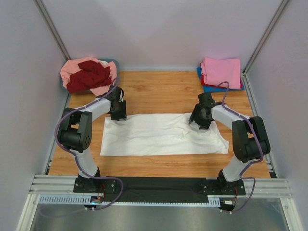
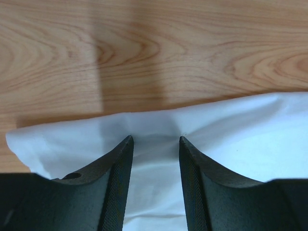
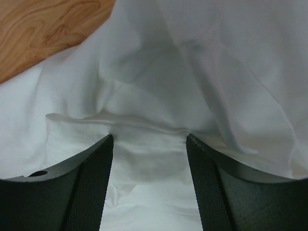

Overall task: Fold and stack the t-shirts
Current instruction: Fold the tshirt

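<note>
A large off-white t-shirt [image 1: 159, 134] lies folded into a long flat strip across the middle of the table. My left gripper [image 1: 118, 115] is part shut at its far left edge, its tips pressed onto the cloth [image 2: 231, 125]. My right gripper [image 1: 199, 124] is open over the strip's far right part, its tips down among wrinkled folds [image 3: 159, 96]. No black graphic shows. A heap of salmon-pink [image 1: 72, 70] and dark red [image 1: 91, 77] shirts lies at the far left. A folded bright pink shirt [image 1: 221, 72] tops a stack over red and blue ones at the far right.
A grey-blue tub [image 1: 114, 62] shows under the heap at the far left corner. Grey walls close the table on three sides. A metal rail [image 1: 159, 185] carries the arm bases at the near edge. Bare wood [image 1: 159, 91] lies between heap and stack.
</note>
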You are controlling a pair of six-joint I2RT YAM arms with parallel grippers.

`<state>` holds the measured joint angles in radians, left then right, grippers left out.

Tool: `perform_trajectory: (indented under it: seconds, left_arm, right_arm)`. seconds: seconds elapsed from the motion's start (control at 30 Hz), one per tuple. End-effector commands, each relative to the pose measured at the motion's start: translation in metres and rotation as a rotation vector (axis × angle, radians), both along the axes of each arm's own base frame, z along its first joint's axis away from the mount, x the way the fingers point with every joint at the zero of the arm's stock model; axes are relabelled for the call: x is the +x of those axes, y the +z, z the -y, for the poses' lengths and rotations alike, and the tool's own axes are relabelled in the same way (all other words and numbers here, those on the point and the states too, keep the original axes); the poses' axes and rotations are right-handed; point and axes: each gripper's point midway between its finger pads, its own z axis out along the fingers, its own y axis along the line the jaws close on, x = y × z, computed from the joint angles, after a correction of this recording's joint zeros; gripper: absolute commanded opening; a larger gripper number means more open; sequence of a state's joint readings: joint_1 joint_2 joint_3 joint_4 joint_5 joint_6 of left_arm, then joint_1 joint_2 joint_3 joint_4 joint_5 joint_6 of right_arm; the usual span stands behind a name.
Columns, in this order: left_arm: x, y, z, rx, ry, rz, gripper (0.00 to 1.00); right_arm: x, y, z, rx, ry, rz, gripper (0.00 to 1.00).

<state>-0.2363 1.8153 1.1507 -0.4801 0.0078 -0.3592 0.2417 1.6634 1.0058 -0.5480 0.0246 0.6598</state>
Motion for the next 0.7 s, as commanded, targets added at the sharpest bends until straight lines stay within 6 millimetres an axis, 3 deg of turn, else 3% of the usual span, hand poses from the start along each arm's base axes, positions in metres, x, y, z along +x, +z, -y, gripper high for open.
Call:
perform_trajectory:
  seconds: [0.0, 0.13, 0.17, 0.2, 0.23, 0.27, 0.3, 0.33, 0.37, 0.4, 0.43, 0.47, 0.5, 0.6, 0.67]
  left_arm:
    - [-0.019, 0.004, 0.010, -0.019, -0.032, -0.044, 0.50]
    - [-0.037, -0.003, 0.019, -0.021, -0.047, -0.098, 0.50]
    - [-0.042, -0.006, 0.022, -0.034, -0.050, -0.113, 0.50]
    - [-0.053, -0.011, 0.025, -0.043, -0.060, -0.140, 0.50]
    - [-0.060, -0.013, 0.031, -0.065, -0.062, -0.162, 0.50]
    - [-0.073, -0.020, 0.031, -0.068, -0.063, -0.192, 0.50]
    - [-0.079, -0.018, 0.037, -0.077, -0.079, -0.190, 0.50]
    - [-0.086, -0.019, 0.040, -0.082, -0.074, -0.195, 0.50]
    - [-0.097, -0.020, 0.039, -0.084, -0.073, -0.205, 0.50]
    - [-0.103, -0.019, 0.041, -0.091, -0.069, -0.210, 0.50]
    - [-0.111, -0.018, 0.046, -0.106, -0.060, -0.221, 0.50]
    - [-0.126, -0.023, 0.047, -0.118, -0.052, -0.251, 0.51]
    - [-0.135, -0.016, 0.061, -0.172, -0.059, -0.252, 0.52]
    - [-0.161, -0.012, 0.079, -0.247, -0.071, -0.256, 0.54]
    - [-0.187, -0.008, 0.104, -0.321, -0.090, -0.290, 0.55]
  right_arm:
    - [0.011, -0.007, -0.017, 0.082, -0.025, -0.029, 0.64]
    - [0.034, -0.026, -0.025, 0.078, -0.014, -0.083, 0.64]
    - [0.057, -0.014, -0.031, 0.087, -0.004, -0.045, 0.64]
    - [0.065, -0.011, -0.033, 0.085, 0.001, -0.056, 0.64]
    - [0.071, -0.023, -0.037, 0.084, 0.010, -0.089, 0.64]
    - [0.098, -0.005, -0.045, 0.109, 0.017, -0.032, 0.64]
    - [0.106, -0.003, -0.051, 0.122, 0.024, -0.033, 0.63]
    - [0.111, -0.016, -0.058, 0.137, 0.025, -0.069, 0.63]
    - [0.123, -0.013, -0.065, 0.150, 0.033, -0.058, 0.63]
    - [0.147, 0.008, -0.077, 0.169, 0.051, -0.005, 0.63]
    - [0.157, -0.007, -0.085, 0.173, 0.066, -0.027, 0.63]
    - [0.167, -0.006, -0.092, 0.177, 0.079, -0.019, 0.63]
    - [0.187, -0.004, -0.110, 0.197, 0.113, 0.008, 0.63]
    - [0.213, -0.003, -0.139, 0.254, 0.156, 0.047, 0.63]
    - [0.233, -0.006, -0.159, 0.330, 0.161, 0.086, 0.63]
